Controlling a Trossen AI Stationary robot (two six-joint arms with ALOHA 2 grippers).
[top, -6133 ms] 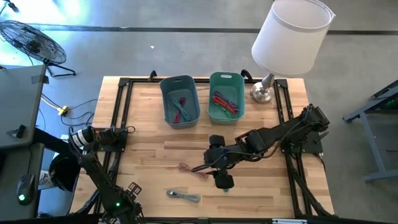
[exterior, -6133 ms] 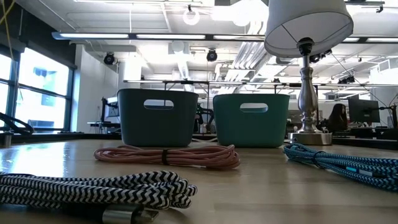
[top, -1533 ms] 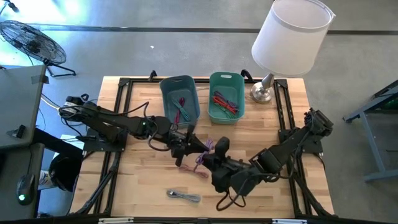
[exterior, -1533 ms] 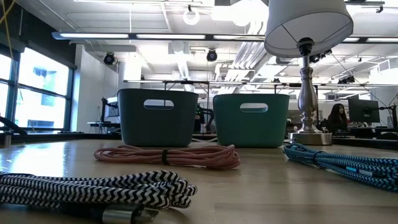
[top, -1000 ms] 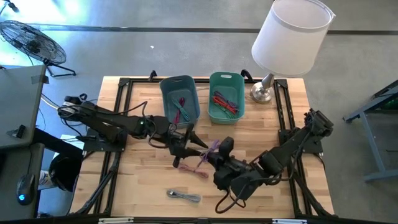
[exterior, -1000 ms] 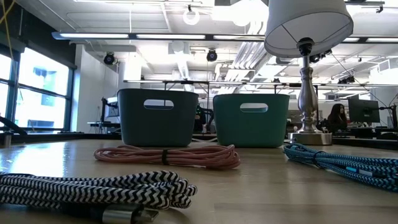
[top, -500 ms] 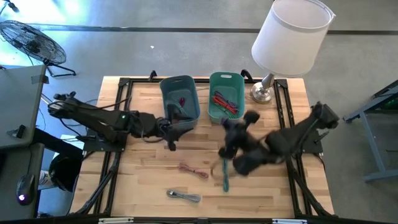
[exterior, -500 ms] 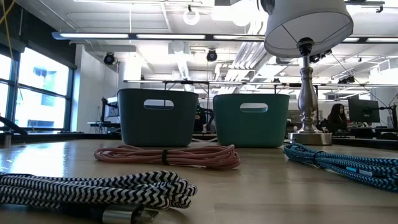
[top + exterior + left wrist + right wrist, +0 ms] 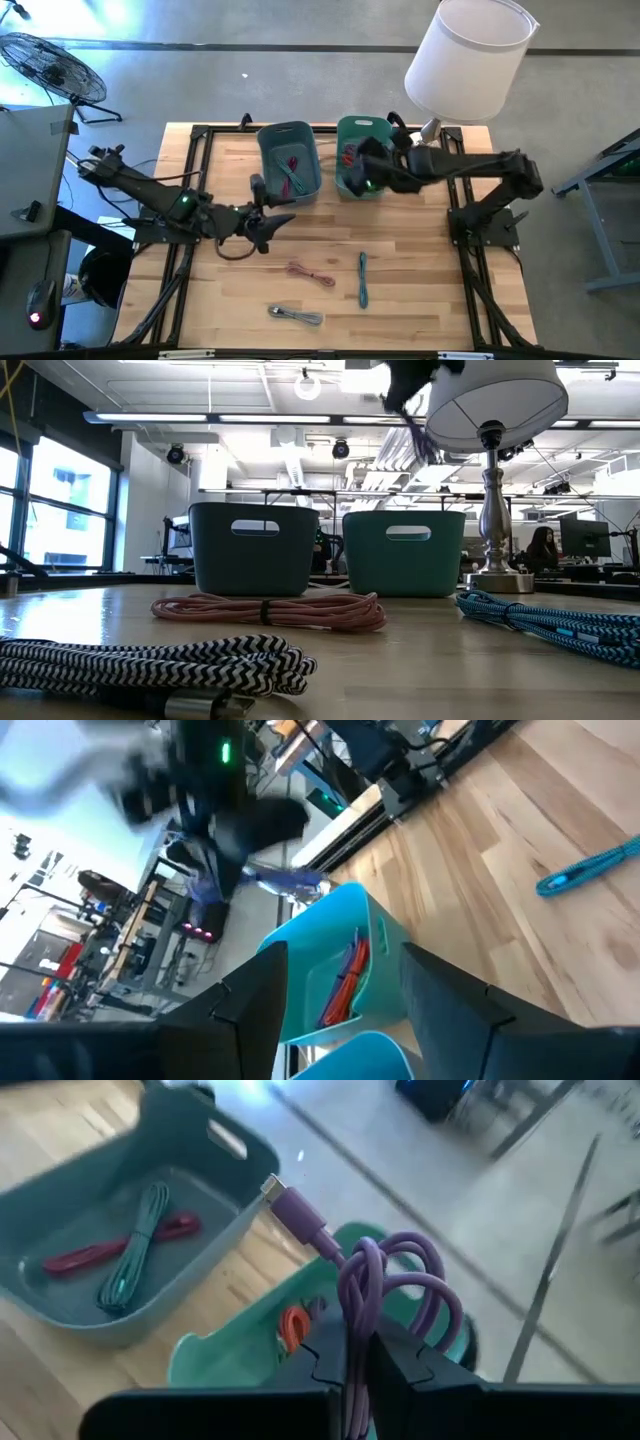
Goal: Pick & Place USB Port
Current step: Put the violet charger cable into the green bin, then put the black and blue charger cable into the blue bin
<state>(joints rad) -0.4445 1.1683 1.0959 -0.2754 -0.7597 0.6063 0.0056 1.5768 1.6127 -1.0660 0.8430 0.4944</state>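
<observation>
My right gripper (image 9: pixel 362 170) hangs over the green bin (image 9: pixel 363 122) at the table's far side, shut on a coiled purple USB cable (image 9: pixel 392 1280). In the low view the cable (image 9: pixel 420 435) dangles below the gripper (image 9: pixel 410 378), high above the bins. My left gripper (image 9: pixel 272 230) stands open and holds nothing, left of the table's middle, near the blue-grey bin (image 9: pixel 285 129). In the left wrist view its fingers (image 9: pixel 250 1010) frame the green bin (image 9: pixel 345 935). My right gripper pinches the purple cable's bundled strands (image 9: pixel 352 1318) between its two fingers, at one end of the coil. The loops and the plug end (image 9: pixel 272 1186) stick out past the fingertips. The cable is lifted clear, above the green bin.
Three cables lie on the near half of the table: a pink one (image 9: pixel 310 273), a blue one (image 9: pixel 363 280) and a black-and-white one (image 9: pixel 297 316). Both bins hold cables. A lamp (image 9: pixel 425 148) with a white shade stands at the far right corner.
My right gripper has taken the purple cable from my left gripper and carried it up and toward the far edge, over the green bin. My left gripper has moved in from the table's left edge toward the blue-grey bin. The blue cable now shows on the table.
</observation>
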